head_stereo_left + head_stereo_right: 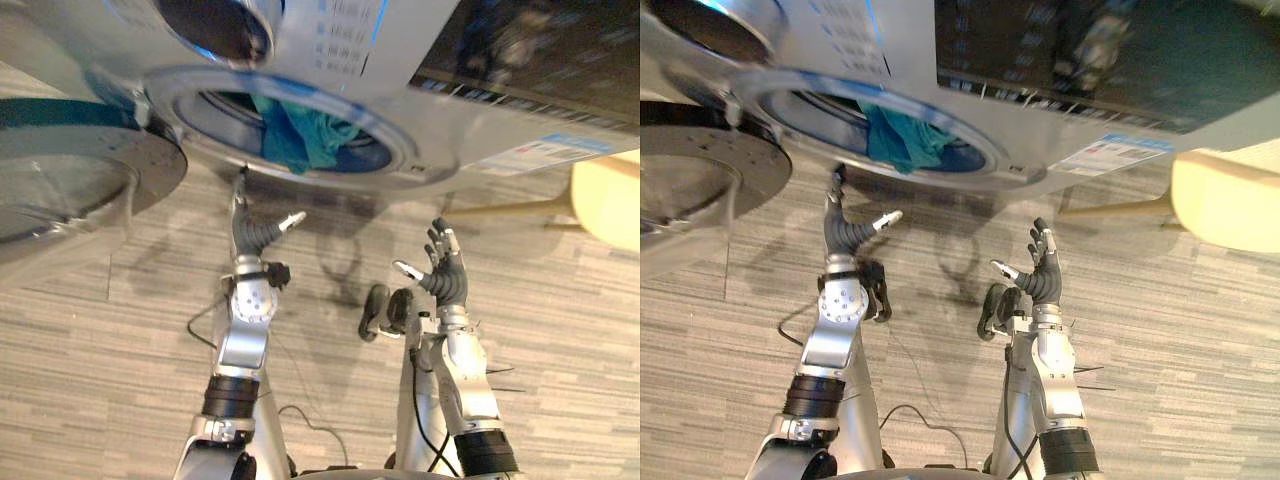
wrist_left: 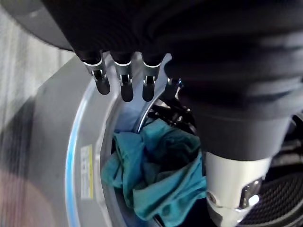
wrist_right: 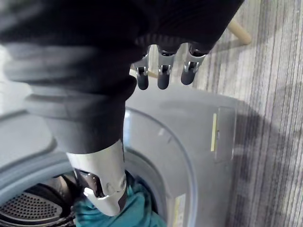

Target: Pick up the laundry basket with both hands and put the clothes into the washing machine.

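A silver washing machine (image 1: 420, 60) stands in front of me with its round door (image 1: 70, 170) swung open to the left. Teal clothes (image 1: 300, 135) hang out over the lower rim of the drum opening (image 1: 970, 165); the same teal cloth (image 2: 156, 179) fills the opening seen past my left hand's fingers. My left hand (image 1: 255, 232) is raised just below the opening, fingers straight, holding nothing. My right hand (image 1: 445, 268) is raised lower right of the opening, fingers spread, empty.
A pale yellow chair seat (image 1: 605, 200) on wooden legs stands right of the machine. Grey striped flooring (image 1: 100, 360) spreads under the arms.
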`<state>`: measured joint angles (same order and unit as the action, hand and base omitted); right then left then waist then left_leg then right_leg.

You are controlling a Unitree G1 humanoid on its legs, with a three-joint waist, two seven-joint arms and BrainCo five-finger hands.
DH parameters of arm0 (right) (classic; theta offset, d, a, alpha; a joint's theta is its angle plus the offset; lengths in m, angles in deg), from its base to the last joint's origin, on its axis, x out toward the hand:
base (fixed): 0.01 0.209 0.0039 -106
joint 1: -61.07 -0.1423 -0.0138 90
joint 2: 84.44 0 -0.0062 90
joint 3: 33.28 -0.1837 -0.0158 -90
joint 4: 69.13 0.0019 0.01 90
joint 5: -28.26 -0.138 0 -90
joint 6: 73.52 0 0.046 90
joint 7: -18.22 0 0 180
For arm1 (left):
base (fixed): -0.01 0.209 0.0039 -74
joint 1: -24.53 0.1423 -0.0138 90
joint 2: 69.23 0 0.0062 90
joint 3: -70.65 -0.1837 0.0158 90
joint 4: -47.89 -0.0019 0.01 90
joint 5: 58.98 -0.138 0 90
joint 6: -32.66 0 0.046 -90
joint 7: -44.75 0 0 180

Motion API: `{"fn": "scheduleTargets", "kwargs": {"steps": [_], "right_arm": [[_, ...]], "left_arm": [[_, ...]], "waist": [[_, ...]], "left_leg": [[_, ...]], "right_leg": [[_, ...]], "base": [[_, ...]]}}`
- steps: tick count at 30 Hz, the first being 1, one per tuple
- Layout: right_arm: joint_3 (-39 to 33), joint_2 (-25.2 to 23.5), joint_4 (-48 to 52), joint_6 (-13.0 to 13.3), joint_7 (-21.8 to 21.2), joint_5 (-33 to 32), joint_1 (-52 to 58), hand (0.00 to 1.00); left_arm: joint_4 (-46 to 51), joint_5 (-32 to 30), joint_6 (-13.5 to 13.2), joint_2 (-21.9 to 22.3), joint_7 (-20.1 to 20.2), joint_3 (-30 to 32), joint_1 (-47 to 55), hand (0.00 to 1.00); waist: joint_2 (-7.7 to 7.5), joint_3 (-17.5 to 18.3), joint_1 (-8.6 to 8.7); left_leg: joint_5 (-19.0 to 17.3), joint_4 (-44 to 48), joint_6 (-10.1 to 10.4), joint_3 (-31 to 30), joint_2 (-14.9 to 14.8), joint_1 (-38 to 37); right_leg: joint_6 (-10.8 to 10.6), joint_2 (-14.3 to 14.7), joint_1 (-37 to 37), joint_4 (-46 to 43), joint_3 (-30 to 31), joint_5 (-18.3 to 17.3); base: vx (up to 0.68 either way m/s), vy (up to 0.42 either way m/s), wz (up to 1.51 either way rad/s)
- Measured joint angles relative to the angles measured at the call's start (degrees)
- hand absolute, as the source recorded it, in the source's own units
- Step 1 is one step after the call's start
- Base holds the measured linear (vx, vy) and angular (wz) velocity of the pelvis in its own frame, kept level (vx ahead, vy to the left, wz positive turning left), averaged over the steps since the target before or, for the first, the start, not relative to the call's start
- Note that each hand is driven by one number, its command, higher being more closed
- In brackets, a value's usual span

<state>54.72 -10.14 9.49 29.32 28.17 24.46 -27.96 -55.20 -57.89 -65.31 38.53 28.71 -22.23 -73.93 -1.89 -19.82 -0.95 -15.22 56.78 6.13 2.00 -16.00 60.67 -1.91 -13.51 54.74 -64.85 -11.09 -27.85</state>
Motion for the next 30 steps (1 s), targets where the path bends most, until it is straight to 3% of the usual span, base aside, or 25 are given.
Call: {"fn": "scheduleTargets", "kwargs": {"steps": [2,6,10,12,15,17,24,28,29,30], "right_arm": [[-0.3,0.7,-3.2,-0.5,0.2,0.0,0.8,0.0],[-0.4,1.3,-11.7,-1.4,0.2,0.0,1.5,0.0],[-0.6,1.4,-18.3,-2.1,-0.1,-0.1,3.8,0.0],[-2.4,1.5,-25.3,-2.1,-0.4,-1.1,3.2,0.0],[-5.4,2.3,-30.5,-2.2,-1.5,-3.4,3.6,0.0],[-6.8,2.5,-32.5,-2.2,-2.0,-4.6,3.8,0.0],[-7.7,2.4,-36.8,-2.2,-2.8,-5.6,3.9,0.0],[-7.7,2.3,-37.8,-2.2,-2.7,-7.2,1.7,0.0],[-7.7,2.4,-37.7,-2.2,-2.6,-7.8,0.8,0.0],[-7.4,2.3,-37.3,-2.2,-2.6,-8.2,0.3,0.0]], "left_arm": [[-3.6,4.8,-0.9,-0.4,2.4,0.0,2.5,0.0],[-12.6,7.3,-1.4,-1.7,5.0,0.4,6.1,0.0],[-23.4,6.5,-1.4,-2.5,7.3,1.4,8.6,0.0],[-31.0,3.8,-1.0,-3.2,8.2,3.4,9.4,0.0],[-35.0,0.9,-0.6,-4.6,8.7,3.7,11.6,0.0],[-36.5,0.3,-0.5,-5.3,9.0,3.8,12.5,0.0],[-40.2,-2.0,0.1,-5.3,9.8,3.5,12.7,0.0],[-41.6,-2.0,0.3,-5.3,9.7,3.1,11.7,0.0],[-41.6,-1.9,0.3,-5.2,9.6,3.1,10.8,0.0],[-41.8,-1.9,0.3,-5.2,9.6,3.1,10.0,0.0]], "waist": [[0.19,0.5,-0.41],[0.35,2.4,-0.59],[0.74,8.3,-0.13],[1.64,11.2,0.0],[2.72,12.5,0.23],[2.74,13.4,0.27],[2.39,15.9,0.57],[1.9,15.6,1.77],[1.73,15.1,1.9],[1.49,14.4,1.78]], "left_leg": [[2.7,-6.5,0.6,1.1,0.5,-6.9],[7.1,-20.9,0.9,3.6,1.2,-22.8],[11.3,-34.8,0.8,6.7,2.2,-34.3],[15.3,-45.4,0.6,9.0,3.4,-41.9],[18.4,-54.7,0.4,11.7,4.9,-50.1],[18.5,-57.0,0.4,13.2,5.5,-53.8],[18.5,-60.8,0.4,19.1,6.1,-60.6],[18.3,-60.8,0.5,26.9,6.2,-61.4],[16.7,-59.8,0.6,30.2,6.0,-61.4],[15.1,-58.1,1.0,33.4,5.3,-61.3]], "right_leg": [[0.1,0.1,-6.8,5.7,-1.4,1.7],[-0.6,1.6,-22.0,20.1,-3.9,6.3],[-2.0,3.2,-32.7,34.5,-4.7,11.5],[-2.7,4.8,-39.0,45.6,-4.4,16.5],[-3.6,6.2,-46.3,55.4,-3.3,20.9],[-4.0,6.2,-49.2,58.0,-2.4,22.0],[-4.3,6.7,-51.4,61.0,3.4,24.2],[-4.3,7.7,-47.2,63.6,12.2,29.1],[-4.1,8.6,-44.7,64.6,14.5,31.9],[-3.0,9.4,-43.5,66.3,13.0,35.6]], "base": [[0.13,-0.068,0.24],[0.16,-0.025,0.09],[0.15,0.05,-0.08],[0.17,0.076,-0.25],[0.14,0.059,-0.29],[0.1,0.069,-0.28],[0.04,0.037,-0.46],[-0.06,0.031,-1.21],[-0.11,-0.012,-2.0],[-0.11,-0.039,-2.07]]}}
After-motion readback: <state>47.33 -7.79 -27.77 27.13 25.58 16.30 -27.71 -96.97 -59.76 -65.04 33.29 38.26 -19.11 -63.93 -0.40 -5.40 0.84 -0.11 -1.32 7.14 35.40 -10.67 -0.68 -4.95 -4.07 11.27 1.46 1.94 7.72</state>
